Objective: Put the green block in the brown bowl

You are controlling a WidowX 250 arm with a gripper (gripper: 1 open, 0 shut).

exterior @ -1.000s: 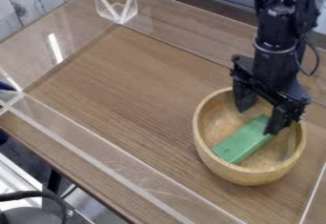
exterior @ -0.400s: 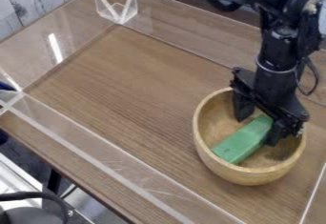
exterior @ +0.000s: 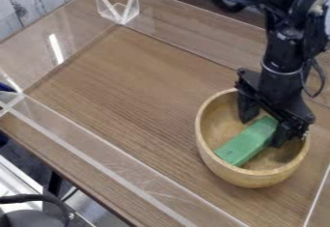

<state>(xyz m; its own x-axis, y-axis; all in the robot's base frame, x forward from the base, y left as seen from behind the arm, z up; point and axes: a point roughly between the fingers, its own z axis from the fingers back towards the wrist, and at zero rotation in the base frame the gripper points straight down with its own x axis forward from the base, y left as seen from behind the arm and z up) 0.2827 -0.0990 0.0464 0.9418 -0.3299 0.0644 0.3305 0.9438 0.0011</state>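
We are seeing the green block (exterior: pixel 242 146) lying inside the bowl (exterior: pixel 206 144), slanting across its floor. Over the bowl's far side, the black gripper (exterior: pixel 261 121) is reaching down, its pincer standing spread around the block's far end. Beneath the bowl, the wooden table (exterior: pixel 123 86) is stretching away.
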